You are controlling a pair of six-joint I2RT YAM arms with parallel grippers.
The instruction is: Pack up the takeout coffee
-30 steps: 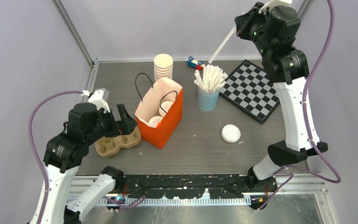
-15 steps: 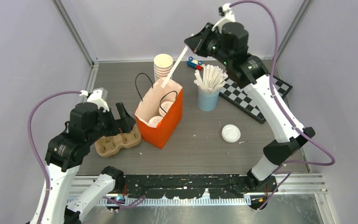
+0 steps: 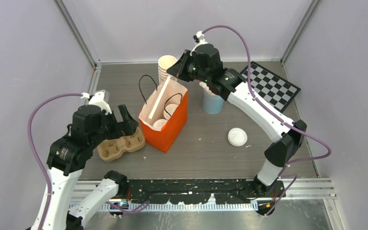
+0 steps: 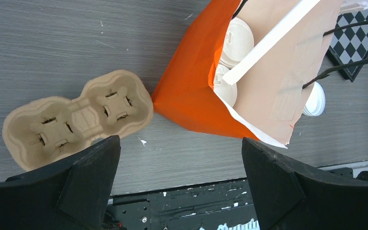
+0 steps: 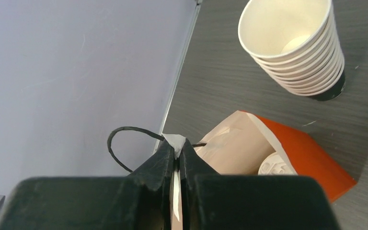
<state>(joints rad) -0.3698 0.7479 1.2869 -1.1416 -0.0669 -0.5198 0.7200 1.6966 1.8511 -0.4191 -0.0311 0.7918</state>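
The orange paper bag stands open mid-table. Two lidded white coffee cups sit inside it; their lids also show in the left wrist view. My right gripper hangs above the bag's back edge, shut on a long white stick that slants down into the bag. The stick shows pinched between the fingers in the right wrist view. My left gripper is open and empty, above the table between the cardboard cup carrier and the bag.
A stack of lidless cream cups stands behind the bag. A light-blue cup of white sticks is to its right. A loose white lid lies front right. A checkerboard is at the back right.
My right arm has swung from the back right to over the bag, and the stick's lower end has gone into the bag. The checkerboard has not turned or shifted. The left arm has not moved.
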